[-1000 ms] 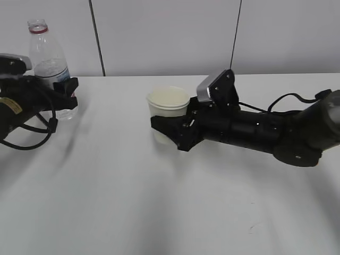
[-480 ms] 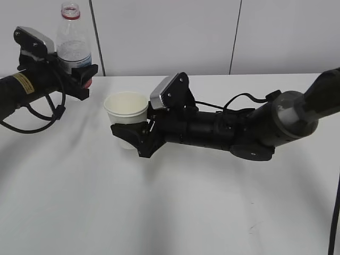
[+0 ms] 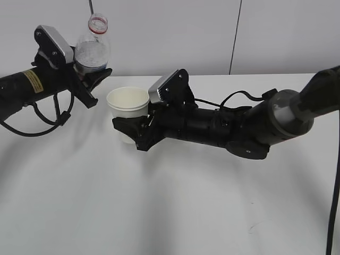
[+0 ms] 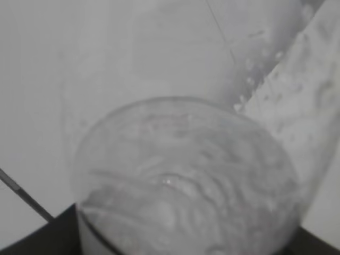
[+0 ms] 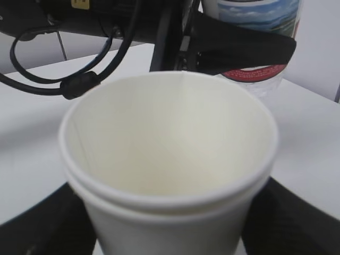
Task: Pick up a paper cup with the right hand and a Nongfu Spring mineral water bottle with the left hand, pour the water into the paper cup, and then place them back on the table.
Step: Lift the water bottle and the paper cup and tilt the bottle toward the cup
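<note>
My right gripper (image 3: 130, 133) is shut on the cream-white paper cup (image 3: 128, 104) and holds it upright above the table; the cup (image 5: 170, 159) fills the right wrist view and looks empty. My left gripper (image 3: 93, 79) is shut on the clear water bottle (image 3: 92, 50), lifted and tilted slightly right, its open red-ringed mouth up and just left of the cup. The bottle's shoulder (image 4: 186, 180) fills the left wrist view. Its label (image 5: 260, 16) shows behind the cup, gripped by a black finger (image 5: 239, 45).
The white table (image 3: 159, 202) stretches below both arms. A grey panelled wall (image 3: 175, 32) stands behind. A loose black cable (image 3: 37, 125) hangs under the left arm, and the right arm's thick body (image 3: 255, 127) lies across the table's right half.
The left gripper has carried the bottle up and right toward the cup and begun tilting it. The right gripper has moved the cup left, then held nearly still.
</note>
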